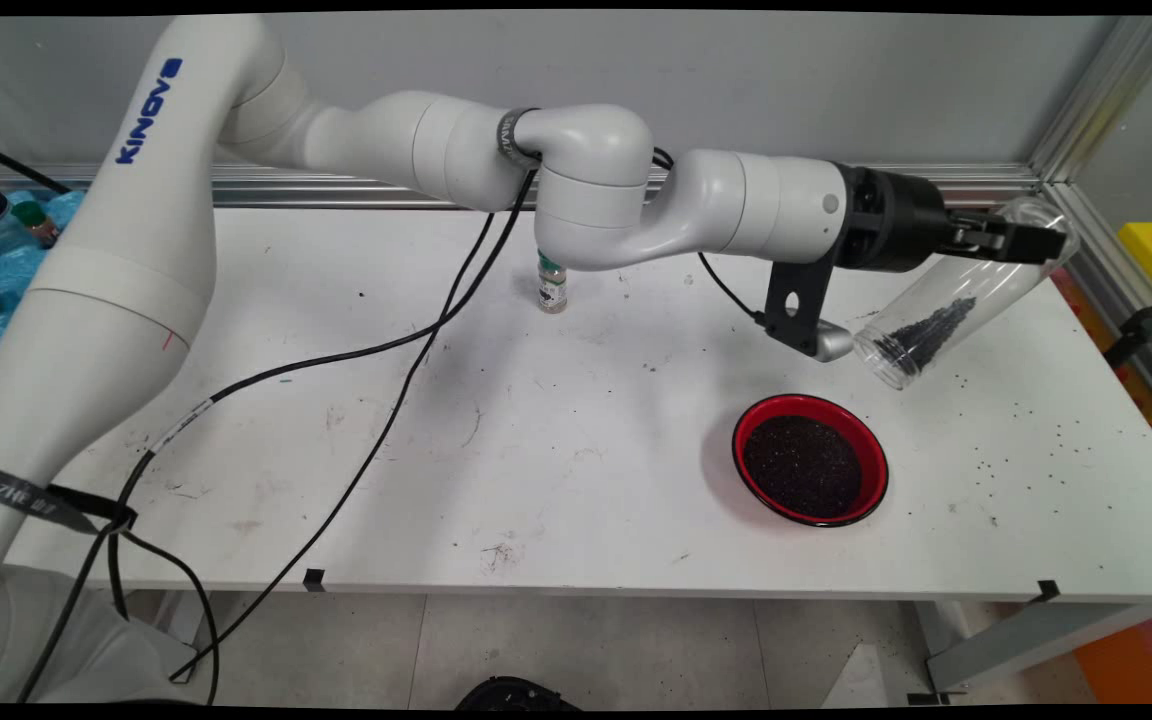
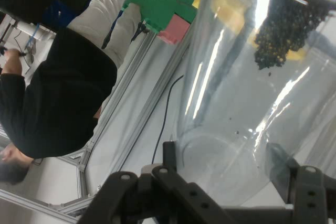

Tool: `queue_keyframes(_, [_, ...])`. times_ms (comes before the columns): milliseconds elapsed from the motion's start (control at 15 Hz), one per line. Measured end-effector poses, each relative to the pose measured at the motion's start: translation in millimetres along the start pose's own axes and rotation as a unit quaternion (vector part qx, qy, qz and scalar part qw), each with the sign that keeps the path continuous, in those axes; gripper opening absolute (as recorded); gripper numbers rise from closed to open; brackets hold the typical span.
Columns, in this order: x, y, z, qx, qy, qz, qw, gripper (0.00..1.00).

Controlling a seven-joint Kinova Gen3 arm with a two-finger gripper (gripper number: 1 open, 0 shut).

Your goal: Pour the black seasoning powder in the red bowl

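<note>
Gripper [image 1: 1021,240] is closed around a clear plastic jar [image 1: 956,300], clamped near the jar's closed base, held in the air over the right part of the white table [image 1: 536,450]. Jar is tilted, open mouth pointing down and toward the table's near side, base up at the far right. Dark granules [image 1: 931,330] sit inside along the lower wall, near the mouth. In the hand view the jar [image 2: 252,103] fills about the right half of the frame, with a fingertip [image 2: 169,153] on either side of its base and a clump of granules [image 2: 286,22] at the top right.

Red bowl [image 1: 809,458] stands on the table below and slightly left of the jar's mouth, apart from it, filled with the same dark granules. Loose grains are scattered on the table right of the bowl.

Small bottle with a green cap [image 1: 552,283] stands upright far back on the table, partly behind the arm. Black cables [image 1: 386,400] hang from the arm across the table's left half.

Hand view also shows a person in black [image 2: 58,98] beyond the table.
</note>
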Motion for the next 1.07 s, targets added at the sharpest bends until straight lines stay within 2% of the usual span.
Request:
queue_keyframes(600, [2.2, 0.7, -0.8, -0.002, 0.003, -0.007, 1.0000, 0.00])
queue_keyframes(867, [3.7, 2.3, -1.5, -0.006, 0.009, -0.035, 0.9993, 0.00])
queue_keyframes(1067, [3.4, 4.1, -2.3, -0.011, 0.014, -0.071, 0.9973, 0.00])
